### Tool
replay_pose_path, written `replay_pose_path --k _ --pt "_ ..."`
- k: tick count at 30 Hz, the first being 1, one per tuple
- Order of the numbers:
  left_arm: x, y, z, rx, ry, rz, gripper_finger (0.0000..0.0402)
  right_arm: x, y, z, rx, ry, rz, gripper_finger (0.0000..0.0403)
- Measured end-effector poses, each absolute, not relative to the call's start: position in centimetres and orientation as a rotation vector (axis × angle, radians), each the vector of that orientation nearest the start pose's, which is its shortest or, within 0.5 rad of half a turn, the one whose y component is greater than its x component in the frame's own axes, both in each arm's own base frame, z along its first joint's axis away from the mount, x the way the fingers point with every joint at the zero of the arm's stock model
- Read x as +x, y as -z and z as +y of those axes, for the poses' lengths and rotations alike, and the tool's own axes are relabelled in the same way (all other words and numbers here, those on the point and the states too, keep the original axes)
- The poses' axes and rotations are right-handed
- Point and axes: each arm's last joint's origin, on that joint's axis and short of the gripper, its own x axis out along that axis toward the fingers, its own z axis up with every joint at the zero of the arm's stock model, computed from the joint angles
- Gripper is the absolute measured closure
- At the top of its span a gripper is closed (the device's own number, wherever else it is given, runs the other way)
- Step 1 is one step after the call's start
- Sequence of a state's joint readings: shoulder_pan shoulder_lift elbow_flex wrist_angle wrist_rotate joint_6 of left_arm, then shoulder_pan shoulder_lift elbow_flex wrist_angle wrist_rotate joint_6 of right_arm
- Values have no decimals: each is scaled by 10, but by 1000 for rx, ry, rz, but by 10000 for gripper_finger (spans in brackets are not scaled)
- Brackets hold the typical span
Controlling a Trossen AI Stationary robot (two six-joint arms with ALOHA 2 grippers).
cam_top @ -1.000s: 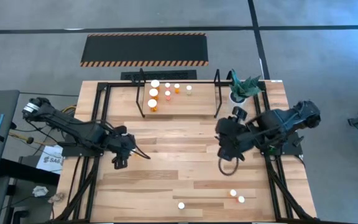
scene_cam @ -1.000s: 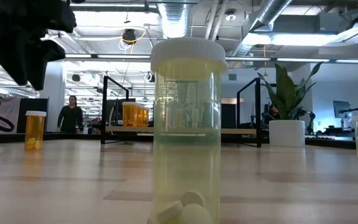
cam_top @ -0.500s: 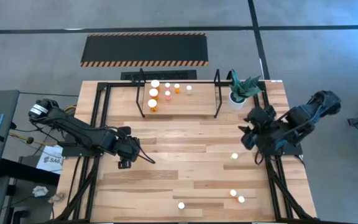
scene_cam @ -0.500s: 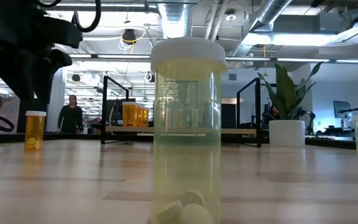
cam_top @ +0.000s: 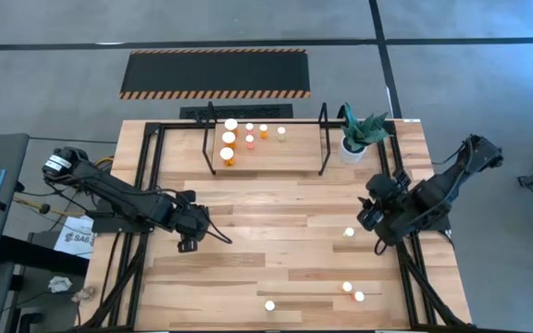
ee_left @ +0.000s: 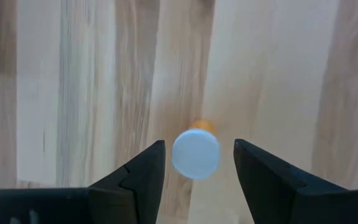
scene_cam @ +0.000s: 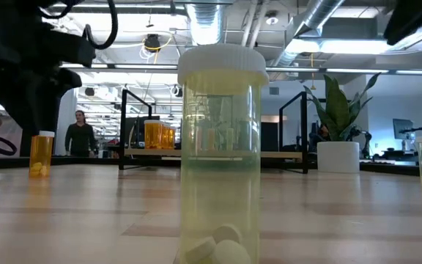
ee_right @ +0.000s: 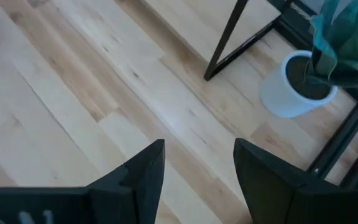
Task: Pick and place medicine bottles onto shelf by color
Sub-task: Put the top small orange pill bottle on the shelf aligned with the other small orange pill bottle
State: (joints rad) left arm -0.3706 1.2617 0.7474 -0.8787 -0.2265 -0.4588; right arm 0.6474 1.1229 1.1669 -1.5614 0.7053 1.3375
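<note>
Landmark: the shelf (cam_top: pixel 266 148) at the table's far edge.

Shelf holds seven medicine bottles (cam_top: pixel 229 139), six bunched toward its left end, orange and reddish bodies under white caps, and a pale one apart near the middle; the right end is bare wood. Likely the grouping is by colour, with that end kept for the pale ones.

Left gripper (cam_top: pixel 187 242) hangs well in front of the shelf, off its left post, pointing straight down. Its wrist view shows an orange bottle (ee_left: pixel 196 152) upright between the fingers, white cap facing the camera. Fingers spread with a gap on either side of the cap, so nothing is gripped yet. Straddling it top-down suits a grab just under the cap. Whether the fingertips are low enough to reach the body, I cannot tell from here.

Right gripper (cam_top: pixel 370 215) sits in front of the shelf's right post, near the white plant pot (cam_top: pixel 353 143). Fingers apart, nothing between them; bare table below.

Loose stock: one bottle (cam_top: pixel 349 232) just beside the right gripper, three more (cam_top: pixel 347 288) further from the shelf near the front edge. The nearest of those, a pale bottle (scene_cam: pixel 221 154), has tablets inside.
</note>
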Motion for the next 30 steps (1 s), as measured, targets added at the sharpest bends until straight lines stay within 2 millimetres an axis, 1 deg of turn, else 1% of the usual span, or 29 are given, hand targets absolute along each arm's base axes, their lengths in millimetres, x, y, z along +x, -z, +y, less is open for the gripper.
replay_pose_path --k 5,12,17,22,27,30 --pt "186 -188 -65 29 -184 1327 223 129 -314 82 264 755 856 188" --pt "189 -188 -63 34 -168 1317 223 126 -313 86 287 746 843 191" --pt "192 -188 -61 26 -136 1305 223 126 -313 86 286 746 843 190" --pt "192 -187 -59 19 -139 1304 223 126 -313 86 286 747 843 192" --pt "184 -174 -57 -16 -143 1353 223 126 -313 86 286 747 843 191" --pt "183 -171 -57 -27 -140 1364 223 126 -313 86 285 747 842 193"
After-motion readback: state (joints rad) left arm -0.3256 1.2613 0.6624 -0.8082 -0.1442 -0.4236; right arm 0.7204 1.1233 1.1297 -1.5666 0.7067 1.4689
